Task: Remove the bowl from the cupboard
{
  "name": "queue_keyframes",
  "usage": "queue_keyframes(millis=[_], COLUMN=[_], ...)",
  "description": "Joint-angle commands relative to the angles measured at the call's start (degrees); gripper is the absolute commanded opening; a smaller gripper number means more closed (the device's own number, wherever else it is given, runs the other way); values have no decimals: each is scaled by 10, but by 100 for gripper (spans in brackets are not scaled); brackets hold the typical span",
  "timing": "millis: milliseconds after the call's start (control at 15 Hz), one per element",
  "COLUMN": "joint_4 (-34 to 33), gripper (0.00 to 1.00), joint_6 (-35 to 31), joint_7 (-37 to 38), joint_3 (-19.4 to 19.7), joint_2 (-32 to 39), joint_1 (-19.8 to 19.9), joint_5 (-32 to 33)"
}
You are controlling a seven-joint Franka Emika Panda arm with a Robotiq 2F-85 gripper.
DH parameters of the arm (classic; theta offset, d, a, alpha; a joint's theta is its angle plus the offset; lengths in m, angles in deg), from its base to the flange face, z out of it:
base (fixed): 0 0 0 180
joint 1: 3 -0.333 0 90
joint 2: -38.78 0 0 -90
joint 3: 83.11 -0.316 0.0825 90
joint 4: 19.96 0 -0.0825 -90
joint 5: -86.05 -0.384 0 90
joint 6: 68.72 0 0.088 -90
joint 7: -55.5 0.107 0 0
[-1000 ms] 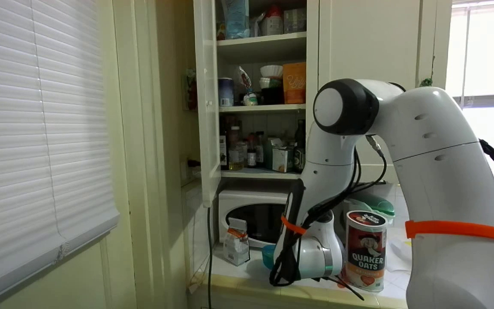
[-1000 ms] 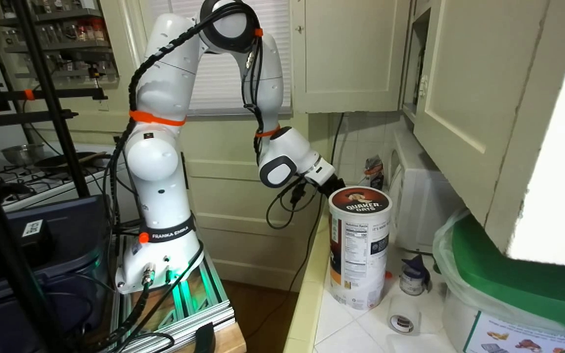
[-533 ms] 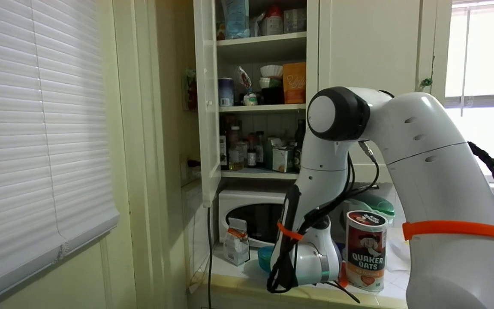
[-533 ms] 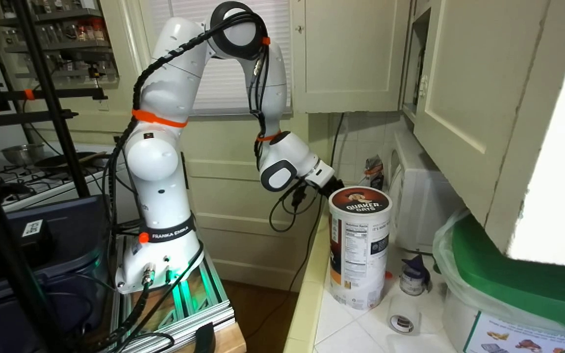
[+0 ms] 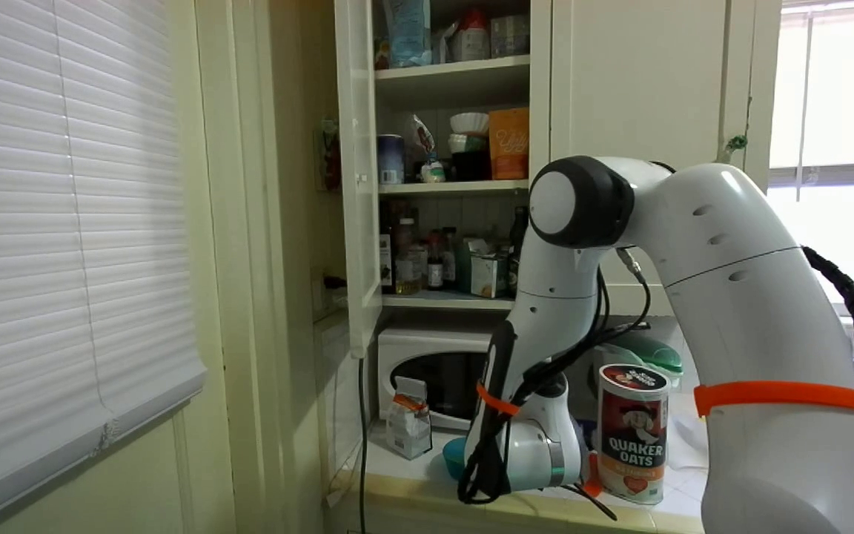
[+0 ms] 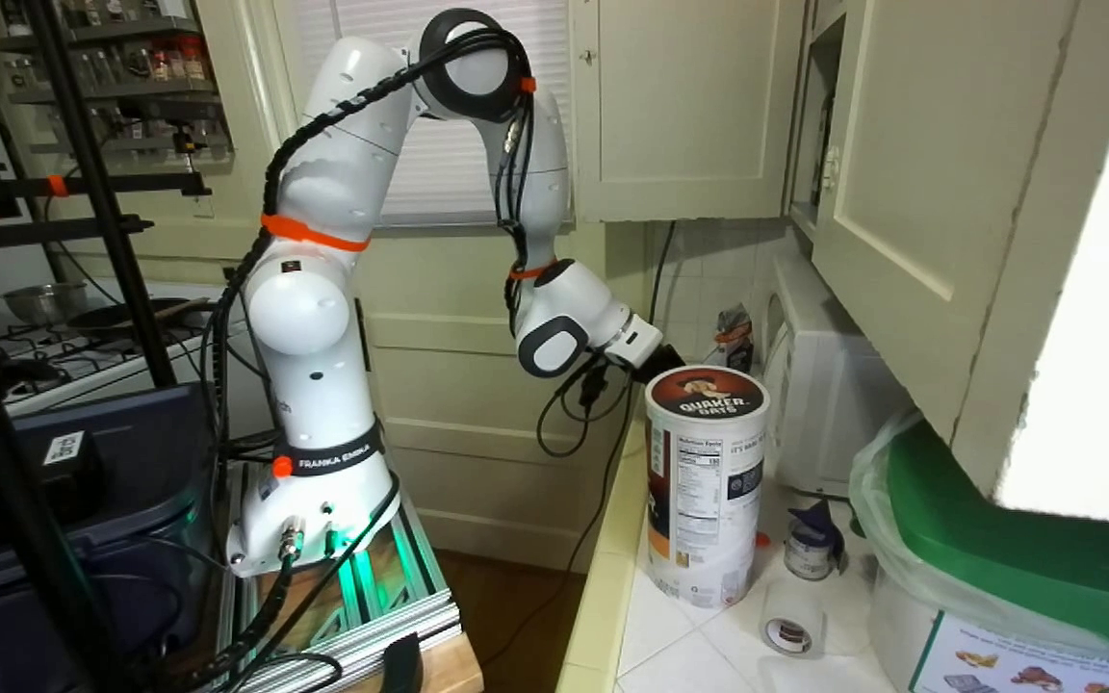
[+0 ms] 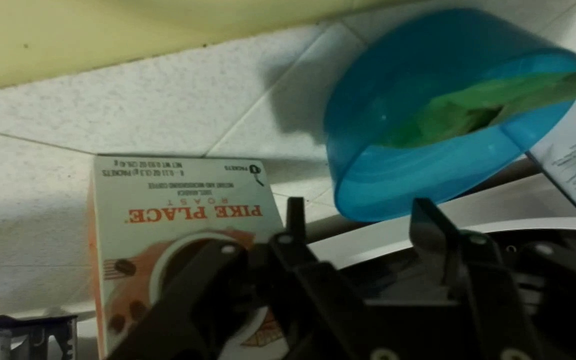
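The teal bowl is by the counter, outside the cupboard, with a green packet in it. In an exterior view the bowl shows partly behind the arm. I cannot tell whether it rests flat. My gripper stands open, fingers spread, nothing between them. The bowl's rim appears just beyond the fingertips; any contact is unclear. In an exterior view the black gripper is partly hidden by the oats canister. The cream-white cupboard has its door swung open, with bottles and jars on its shelves.
A tall oats canister stands near the counter edge beside the arm. A coffee box sits left of the fingers in the wrist view. Behind are a white microwave and a coffee bag. A green-lidded bin stands farther along.
The arm has come lower and shifted slightly left in an exterior view. There the bowl now appears lower and a little farther left than before.
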Motion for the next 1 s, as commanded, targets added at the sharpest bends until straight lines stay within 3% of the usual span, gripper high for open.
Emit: queue_keyframes(millis=[0, 133, 200, 333, 533, 600, 933], joint_4=[49, 62, 65, 73, 73, 60, 58], gripper=[90, 100, 100, 100, 100, 100, 100], joint_6=[64, 135, 159, 176, 227, 192, 197], joint_7=[-27, -82, -131, -229, -366, -294, -306], joint_3=[-7, 9, 25, 89, 131, 104, 106], joint_2=[-101, -158, -187, -216, -238, -216, -218], joint_1=[-36, -82, -107, -173, -200, -177, -178], joint_5=[-80, -172, -220, -291, -359, -313, -318])
